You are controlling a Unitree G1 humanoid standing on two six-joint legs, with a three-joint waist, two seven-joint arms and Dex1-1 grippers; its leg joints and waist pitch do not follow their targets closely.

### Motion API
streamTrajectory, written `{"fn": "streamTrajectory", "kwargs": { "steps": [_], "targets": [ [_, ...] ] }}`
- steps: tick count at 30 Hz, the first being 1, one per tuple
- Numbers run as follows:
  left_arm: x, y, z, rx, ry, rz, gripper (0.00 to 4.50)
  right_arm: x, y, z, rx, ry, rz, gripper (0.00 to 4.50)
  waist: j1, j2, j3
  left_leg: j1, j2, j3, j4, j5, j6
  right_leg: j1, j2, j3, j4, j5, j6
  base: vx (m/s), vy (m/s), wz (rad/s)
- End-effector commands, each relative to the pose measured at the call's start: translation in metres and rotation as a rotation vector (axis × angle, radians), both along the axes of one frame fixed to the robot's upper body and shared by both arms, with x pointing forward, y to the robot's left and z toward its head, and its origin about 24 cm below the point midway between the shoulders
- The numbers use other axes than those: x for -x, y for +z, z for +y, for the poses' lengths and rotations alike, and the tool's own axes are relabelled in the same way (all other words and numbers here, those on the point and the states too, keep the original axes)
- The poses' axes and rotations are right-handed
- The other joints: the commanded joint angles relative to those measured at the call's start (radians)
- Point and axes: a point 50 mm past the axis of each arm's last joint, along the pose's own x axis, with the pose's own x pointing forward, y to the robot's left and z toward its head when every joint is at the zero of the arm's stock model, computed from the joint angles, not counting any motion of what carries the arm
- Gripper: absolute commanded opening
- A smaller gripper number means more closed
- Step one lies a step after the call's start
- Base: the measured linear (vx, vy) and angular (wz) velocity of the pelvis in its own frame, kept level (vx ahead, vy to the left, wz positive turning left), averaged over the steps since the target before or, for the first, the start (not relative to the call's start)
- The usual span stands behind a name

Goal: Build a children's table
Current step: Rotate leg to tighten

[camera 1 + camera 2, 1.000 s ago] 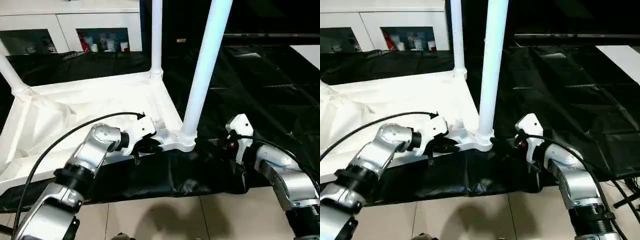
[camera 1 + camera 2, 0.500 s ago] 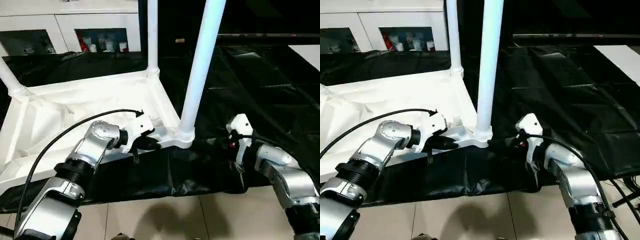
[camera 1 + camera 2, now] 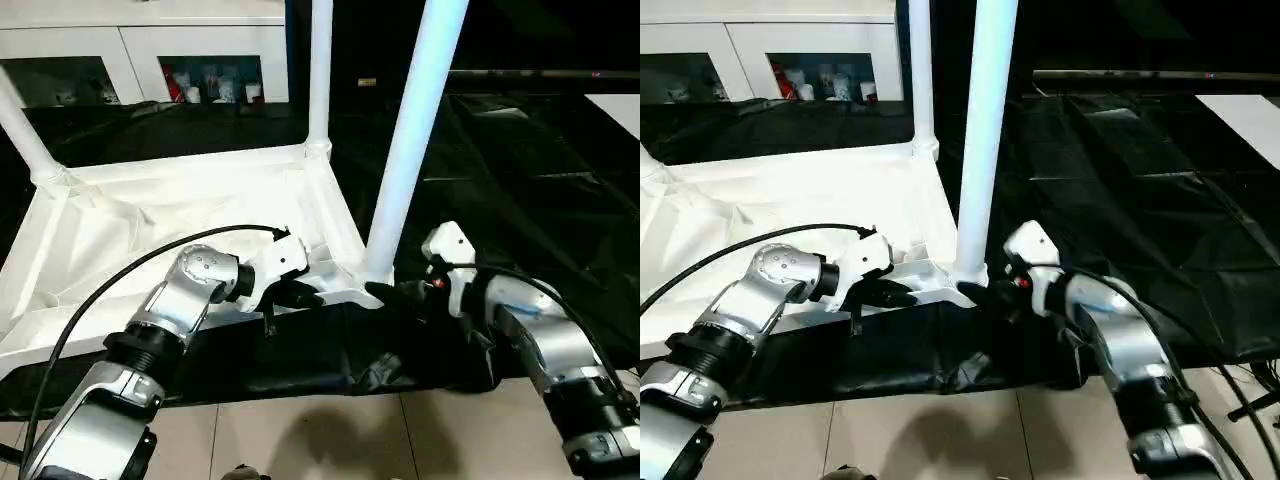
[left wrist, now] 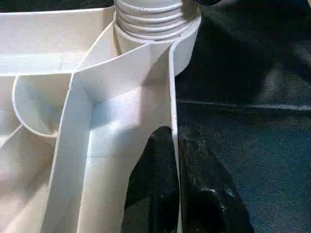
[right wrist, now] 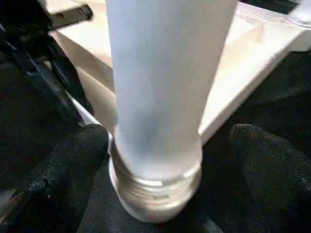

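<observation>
Leg-seating step: your left gripper pinches the tabletop rim; your right gripper is spread around the leg base, just ahead. Next, close and twist.

The white tabletop lies upside down on a black sheet, with one leg standing upright in its near corner socket. The left gripper pinches the tabletop's near rim just beside that socket. The right gripper reaches the leg's base. A white cabinet stands behind.
</observation>
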Motion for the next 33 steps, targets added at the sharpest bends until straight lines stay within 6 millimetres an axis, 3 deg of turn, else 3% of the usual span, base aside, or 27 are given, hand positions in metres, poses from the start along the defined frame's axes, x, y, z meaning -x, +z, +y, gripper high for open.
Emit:
{"fn": "streamTrajectory", "kwargs": {
  "steps": [1, 8, 9, 16, 21, 25, 29, 33],
  "targets": [
    [0.007, -0.002, -0.008, 0.057, -0.053, 0.023, 0.00, -0.001, 0.000, 0.000, -0.004, 0.016, -0.001, 4.27, 0.001, -0.028, -0.071, 0.005, 0.037, -0.007, -0.054, -0.011, 0.125, 0.052, -0.078, 0.044, -0.062, 0.091, -0.266, 0.000, 0.000, 0.00],
    [0.007, -0.002, -0.008, 0.052, -0.060, 0.034, 0.00, -0.005, -0.006, 0.005, -0.007, 0.038, 0.020, 3.64, 0.000, -0.028, -0.071, 0.006, 0.038, -0.006, -0.055, -0.031, 0.114, 0.051, -0.079, 0.044, -0.065, 0.056, -0.269, 0.000, 0.000, 0.00],
    [0.007, -0.001, -0.008, 0.052, -0.060, 0.035, 0.00, -0.006, -0.007, 0.006, -0.007, 0.042, 0.022, 3.46, 0.000, -0.024, -0.072, 0.007, 0.038, -0.007, -0.054, -0.025, 0.114, 0.050, -0.079, 0.044, -0.064, 0.068, -0.273, 0.000, 0.000, 0.00],
    [0.007, -0.001, -0.008, 0.050, -0.061, 0.038, 0.00, -0.010, -0.008, 0.011, 0.004, 0.061, 0.022, 2.89, 0.001, -0.029, -0.074, 0.005, 0.037, -0.006, -0.052, -0.005, 0.125, 0.053, -0.078, 0.043, -0.058, 0.116, -0.281, 0.000, 0.000, 0.00],
    [0.007, -0.002, -0.007, 0.043, -0.058, 0.039, 0.00, -0.011, -0.010, 0.013, 0.007, 0.084, 0.030, 2.75, -0.001, -0.028, -0.072, 0.006, 0.038, -0.007, -0.055, -0.033, 0.114, 0.051, -0.079, 0.043, -0.063, 0.064, -0.279, 0.000, 0.000, 0.00],
    [0.006, -0.002, -0.006, 0.046, -0.047, 0.044, 0.00, -0.010, -0.012, 0.013, 0.004, 0.085, 0.037, 2.72, -0.001, -0.028, -0.072, 0.006, 0.038, -0.007, -0.054, -0.031, 0.114, 0.051, -0.079, 0.044, -0.062, 0.077, -0.281, 0.000, 0.000, 0.00],
    [0.003, -0.005, -0.013, 0.094, 0.034, 0.068, 0.00, -0.016, -0.018, 0.007, -0.021, -0.083, 0.049, 2.72, -0.004, -0.028, -0.070, 0.007, 0.038, -0.006, -0.056, -0.036, 0.109, 0.049, -0.078, 0.044, -0.064, 0.065, -0.283, 0.000, 0.000, 0.00],
    [-0.004, -0.013, -0.031, 0.084, 0.136, 0.040, 0.00, -0.022, -0.031, 0.012, -0.064, -0.320, 0.092, 2.72, -0.010, -0.028, -0.065, 0.013, 0.037, -0.005, -0.062, -0.082, 0.072, 0.045, -0.076, 0.047, -0.078, -0.037, -0.262, 0.000, 0.000, 0.00]
  ]
}}
